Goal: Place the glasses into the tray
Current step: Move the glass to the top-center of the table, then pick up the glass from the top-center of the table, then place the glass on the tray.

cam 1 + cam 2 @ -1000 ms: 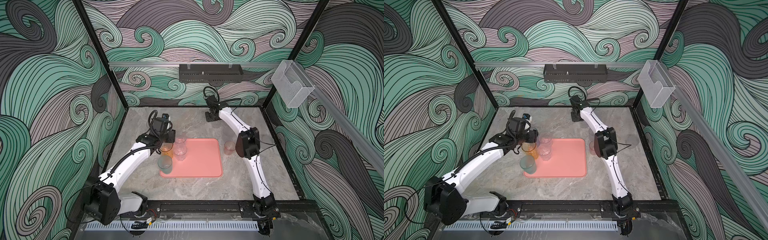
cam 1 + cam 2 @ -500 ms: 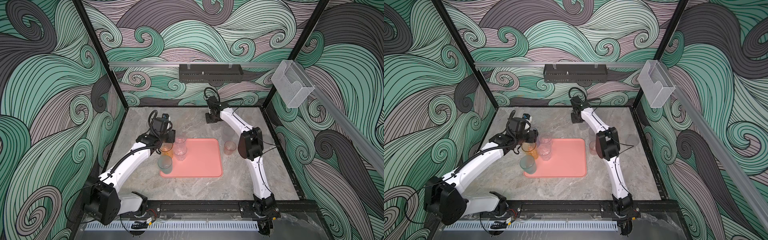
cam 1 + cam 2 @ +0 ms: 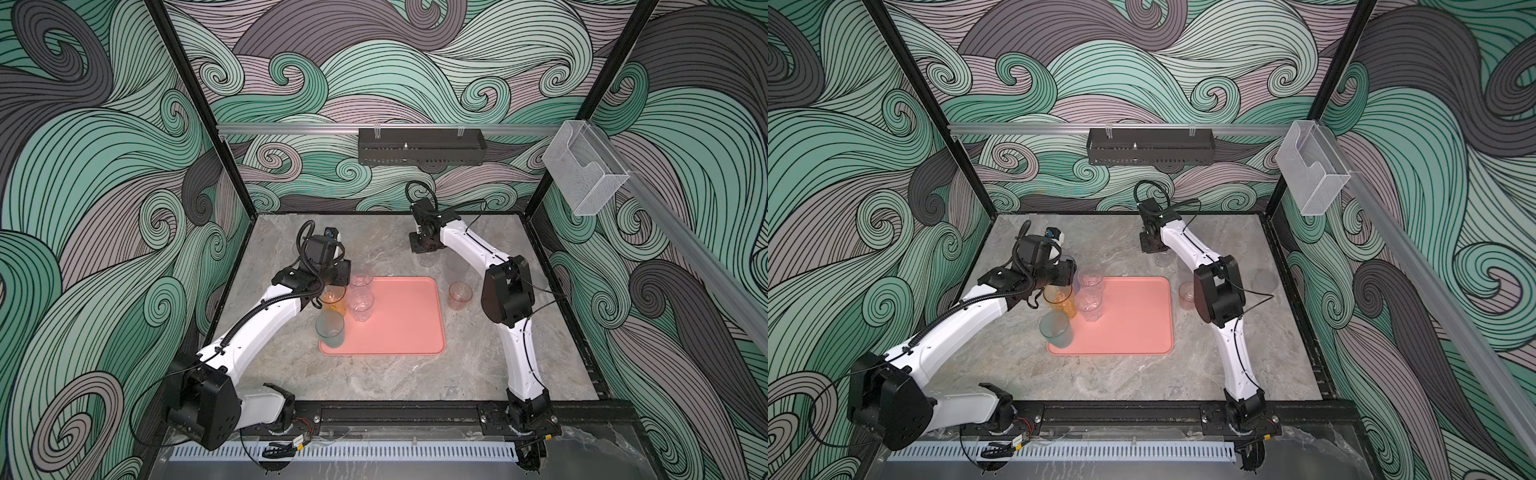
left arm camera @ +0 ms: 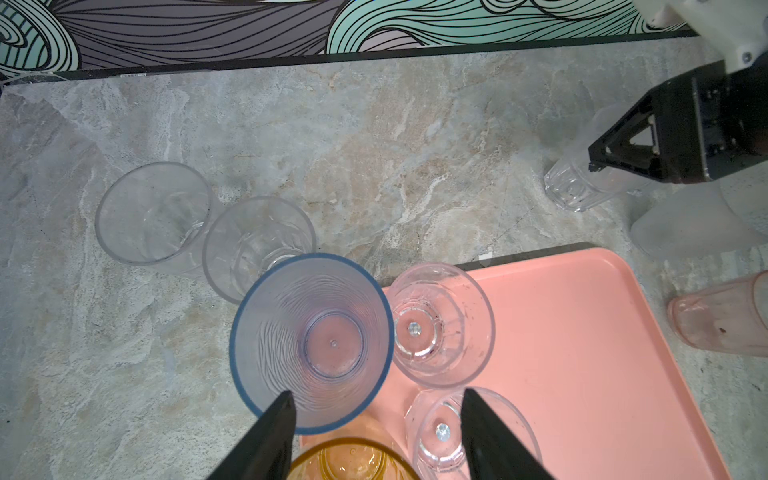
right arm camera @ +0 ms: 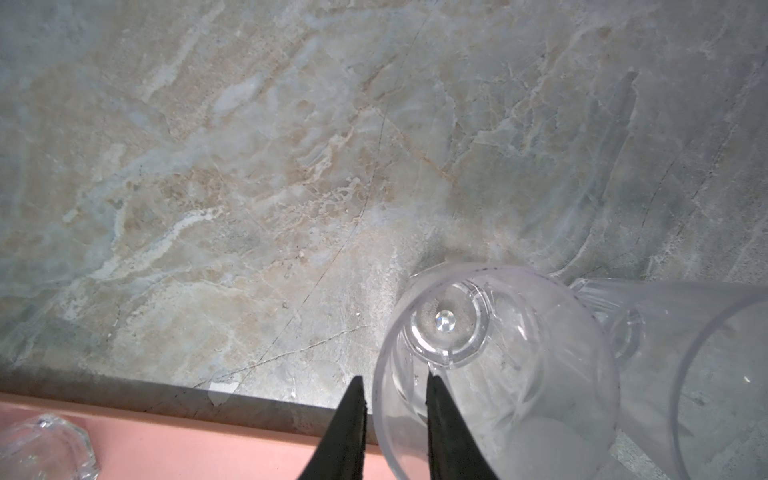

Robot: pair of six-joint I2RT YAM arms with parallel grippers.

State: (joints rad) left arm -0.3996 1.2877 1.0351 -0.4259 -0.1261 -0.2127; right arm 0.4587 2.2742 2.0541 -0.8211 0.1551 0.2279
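Not much moved in the last second: the right arm's elbow drifted a bit outward, the left arm sat still, and nothing new landed on the tray (image 3: 399, 328). The right pincer (image 5: 393, 377) is down at a clear goblet-ish glass (image 5: 498, 353) that stands on the counter (image 5: 249, 166) near the tray's far edge. Its jaws are a little apart with the rim between them, one finger inside and one outside. It doesn't look clamped yet, though through clear plastic I can't swear neither finger touches.

The left pincer (image 4: 376, 392) is spread wide over the tray's left side. The orange tumbler (image 4: 353, 461) sits below its jaws, not squeezed.

So I'd say the next pickup is just being lined up. The pink tumbler (image 3: 459, 296) and a few clear ones are off the tray, so plenty left to do.
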